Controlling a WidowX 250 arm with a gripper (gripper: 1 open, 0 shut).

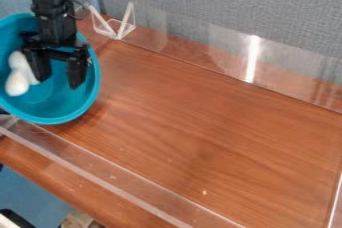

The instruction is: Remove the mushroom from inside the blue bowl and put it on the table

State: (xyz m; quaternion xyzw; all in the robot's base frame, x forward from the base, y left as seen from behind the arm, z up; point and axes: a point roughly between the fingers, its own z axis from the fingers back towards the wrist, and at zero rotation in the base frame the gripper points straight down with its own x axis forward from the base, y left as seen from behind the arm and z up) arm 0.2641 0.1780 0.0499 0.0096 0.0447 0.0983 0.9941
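We are looking at a round, shiny turquoise-blue plastic bowl (54,107) sitting at the left end of the reddish-brown wooden table (214,122). Inside it, against the left wall, a small toy mushroom (19,75) is lying; we are seeing mostly its cream-white stem, and the cap is too blurry to make out. The black robot gripper (58,72) is hanging straight down into the bowl, just beside the mushroom. Its two fingers are standing wide apart and are holding nothing. To do this step well, we think it should slide left until the mushroom sits between the fingers, dip lower, then squeeze gently without bumping the bowl.
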